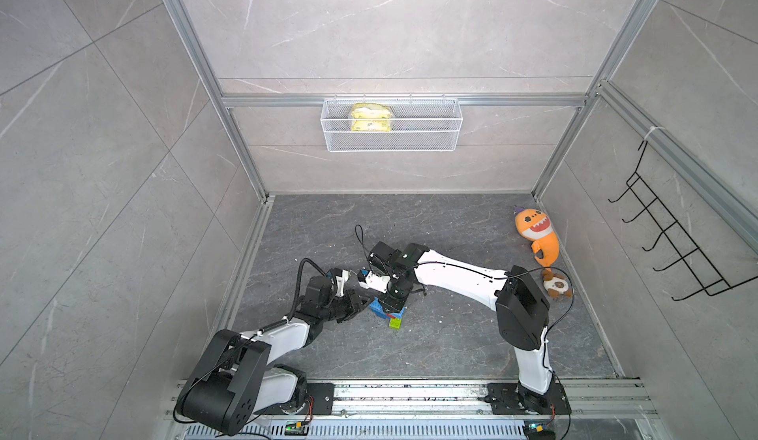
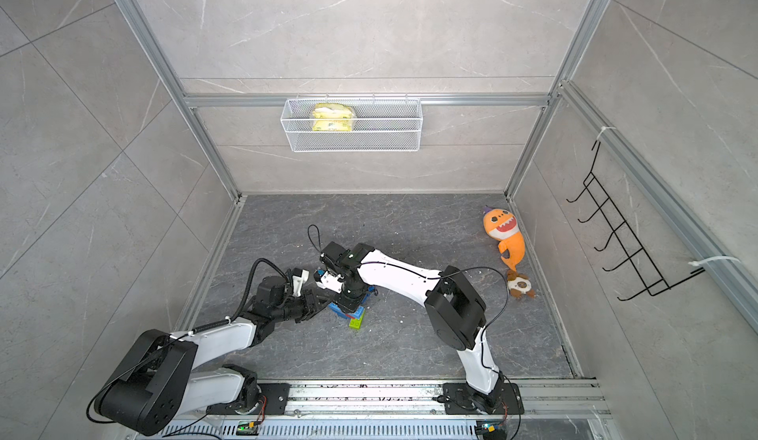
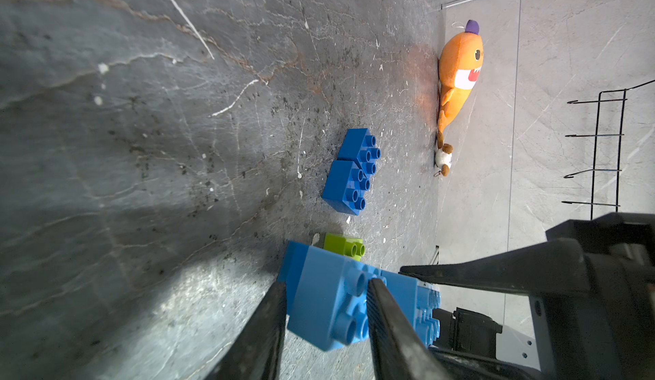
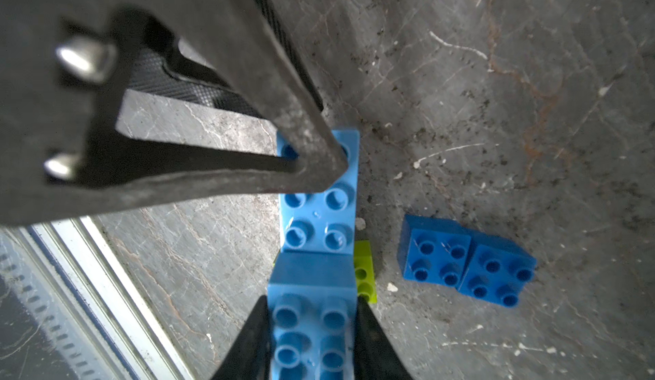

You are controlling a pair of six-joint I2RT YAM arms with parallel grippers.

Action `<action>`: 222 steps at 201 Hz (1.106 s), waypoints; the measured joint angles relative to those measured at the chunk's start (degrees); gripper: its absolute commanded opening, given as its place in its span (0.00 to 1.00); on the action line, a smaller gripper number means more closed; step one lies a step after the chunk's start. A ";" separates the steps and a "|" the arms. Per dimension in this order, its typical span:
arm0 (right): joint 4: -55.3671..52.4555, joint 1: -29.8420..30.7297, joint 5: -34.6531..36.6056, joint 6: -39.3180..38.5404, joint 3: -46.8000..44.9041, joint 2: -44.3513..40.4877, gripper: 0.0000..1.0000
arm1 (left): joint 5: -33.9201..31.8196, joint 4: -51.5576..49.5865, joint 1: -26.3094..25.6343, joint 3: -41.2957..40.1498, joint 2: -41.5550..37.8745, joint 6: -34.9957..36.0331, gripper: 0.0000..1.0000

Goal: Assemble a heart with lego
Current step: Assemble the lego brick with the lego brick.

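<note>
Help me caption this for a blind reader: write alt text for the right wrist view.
The right gripper clamps a light blue brick stacked on a longer light blue brick, whose far end the left gripper pinches. A lime green brick sits alongside; two dark blue bricks lie apart on the grey floor.

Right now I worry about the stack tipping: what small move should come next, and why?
Probably press the top brick down with the right gripper: its jaws clamp that brick over the long brick, whose other end the left gripper holds.
</note>
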 measured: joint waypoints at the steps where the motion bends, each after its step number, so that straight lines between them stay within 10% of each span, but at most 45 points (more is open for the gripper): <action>1: -0.02 0.00 0.00 0.00 0.02 0.02 0.24 | 0.00 0.00 0.00 0.00 0.00 0.00 0.41; 125: -6.27 1.40 3.23 0.42 6.34 4.63 0.27 | 0.00 0.00 0.00 0.00 0.00 0.00 0.41; 222: -4.37 2.03 4.15 2.69 0.46 2.64 0.55 | -1.49 -3.45 0.02 -0.09 -2.82 0.59 0.42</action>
